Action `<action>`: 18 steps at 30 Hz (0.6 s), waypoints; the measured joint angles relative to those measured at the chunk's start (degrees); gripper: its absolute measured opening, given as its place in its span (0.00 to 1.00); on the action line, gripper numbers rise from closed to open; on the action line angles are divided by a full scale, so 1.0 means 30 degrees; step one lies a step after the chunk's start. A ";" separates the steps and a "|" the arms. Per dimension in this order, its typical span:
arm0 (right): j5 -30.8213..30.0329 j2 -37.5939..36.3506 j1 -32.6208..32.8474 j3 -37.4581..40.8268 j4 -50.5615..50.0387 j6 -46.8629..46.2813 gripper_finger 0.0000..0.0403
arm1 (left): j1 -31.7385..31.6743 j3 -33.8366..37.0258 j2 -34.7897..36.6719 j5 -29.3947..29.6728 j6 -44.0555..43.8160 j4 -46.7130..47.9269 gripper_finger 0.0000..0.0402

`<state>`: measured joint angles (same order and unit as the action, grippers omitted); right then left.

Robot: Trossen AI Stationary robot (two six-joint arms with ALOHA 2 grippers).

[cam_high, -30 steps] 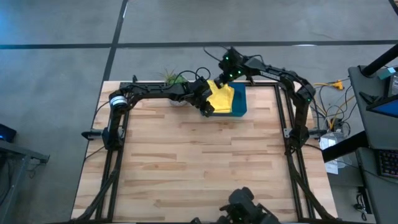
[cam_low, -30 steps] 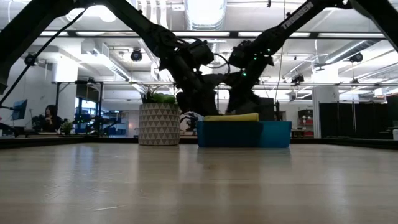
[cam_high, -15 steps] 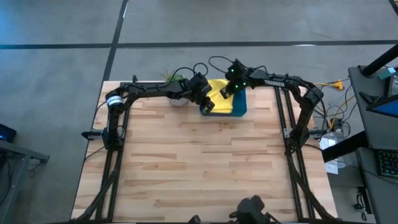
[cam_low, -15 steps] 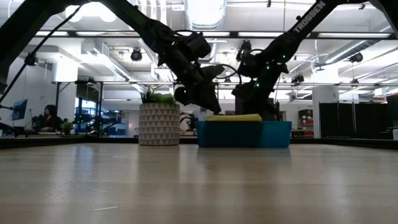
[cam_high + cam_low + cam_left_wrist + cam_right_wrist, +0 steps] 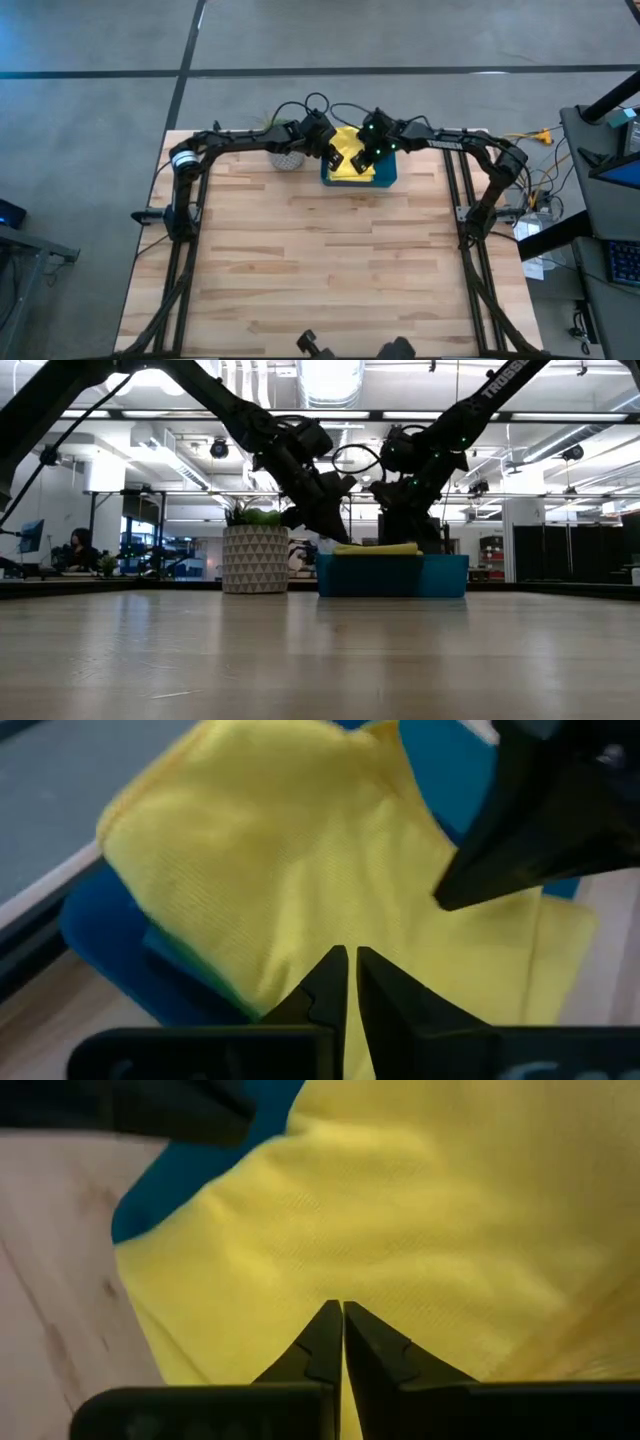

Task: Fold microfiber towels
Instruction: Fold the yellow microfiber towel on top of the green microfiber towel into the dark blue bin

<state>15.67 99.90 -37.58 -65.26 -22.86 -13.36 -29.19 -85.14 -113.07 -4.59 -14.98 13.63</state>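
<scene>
A wooden tabletop (image 5: 330, 260) filled most of the overhead view, bare across its near and middle stretches. At its far edge sat a teal-blue tray (image 5: 385, 178) with a yellow towel (image 5: 349, 163) lying on top, and a potted plant (image 5: 287, 160) stood just beside the tray on the left arm's side.

Both dark arms reached inward from the far corners and met over the tray. The left pincer (image 5: 330, 152) hung over the towel's left part, its fingers clenched together with nothing between them. The right pincer (image 5: 362, 160) hung over the towel's middle, likewise clenched and empty. The two pincers were close to one another, leaving little room between them above the cloth.

The level view showed what the overhead one could not: the towel (image 5: 377, 548) rose slightly above the tray's (image 5: 392, 575) rim, and the plant's patterned pot (image 5: 256, 560) stood a little apart from the tray. Behind was an open office with a seated person (image 5: 78, 548) far off.

The left wrist view showed the towel (image 5: 290, 870) draped over the tray's rounded edge (image 5: 110, 945), with a green layer showing beneath it. The right wrist view showed the towel (image 5: 400, 1210) reaching the tray's edge.
</scene>
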 joint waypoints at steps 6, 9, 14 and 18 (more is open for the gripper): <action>-0.0258 -0.0036 0.0786 0.1118 0.0455 -0.0422 0.02 | -0.0669 0.0027 -0.0337 0.0176 -0.0790 -0.0237 0.00; -0.0205 -0.0142 0.1173 0.1584 0.0609 -0.0700 0.02 | -0.0766 0.0000 -0.0497 0.0384 -0.0914 -0.0744 0.00; -0.0279 -0.0915 0.1592 0.2436 0.1468 -0.1193 0.02 | -0.0780 0.0005 -0.0512 0.1269 -0.1028 -0.0959 0.00; -0.1426 -0.2144 0.1685 0.3003 0.1715 -0.1414 0.02 | -0.0780 -0.0059 -0.0512 0.1516 -0.0942 -0.0898 0.00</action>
<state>11.39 93.47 -32.53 -56.25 -17.72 -17.60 -31.53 -85.31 -114.61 -0.05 -17.80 10.94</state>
